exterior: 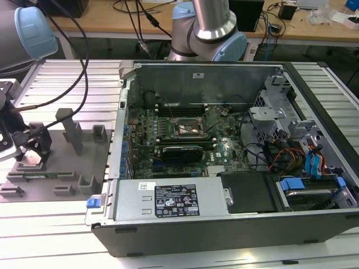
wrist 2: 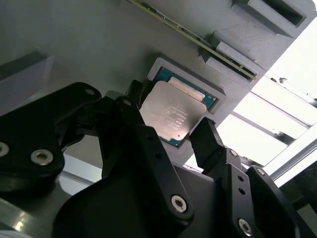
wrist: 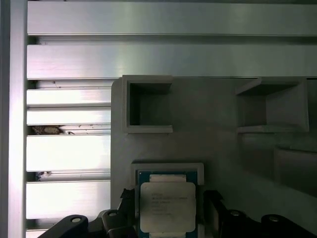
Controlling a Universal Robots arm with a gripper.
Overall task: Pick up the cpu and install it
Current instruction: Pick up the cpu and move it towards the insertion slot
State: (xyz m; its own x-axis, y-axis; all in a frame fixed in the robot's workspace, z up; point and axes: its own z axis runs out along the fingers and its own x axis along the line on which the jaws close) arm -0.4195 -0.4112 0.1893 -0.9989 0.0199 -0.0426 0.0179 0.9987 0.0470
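The cpu point(wrist 2: 168, 115), a small square chip with a silvery top and a green rim, lies flat in a shallow pocket of the grey fixture plate point(wrist: 218, 139). In both wrist views my gripper point(wrist: 168, 199) hangs just over it, open. One black finger point(wrist 2: 132, 101) stands close beside one edge of the chip and the other finger point(wrist 2: 207, 136) close beside the opposite edge, with thin gaps showing. In the exterior view the gripper point(exterior: 25, 148) is at the far left over the fixture plate point(exterior: 67, 162). The motherboard's socket point(exterior: 188, 130) sits in the open computer case point(exterior: 314, 224), well to the right.
Upright grey blocks point(exterior: 73, 131) and small holders point(exterior: 100, 134) stand on the fixture plate beside the gripper. A dark expansion card point(exterior: 180, 152) lies below the socket. Cables point(exterior: 280, 154) and drive bays fill the case's right side. Ribbed aluminium table point(exterior: 61, 73) surrounds everything.
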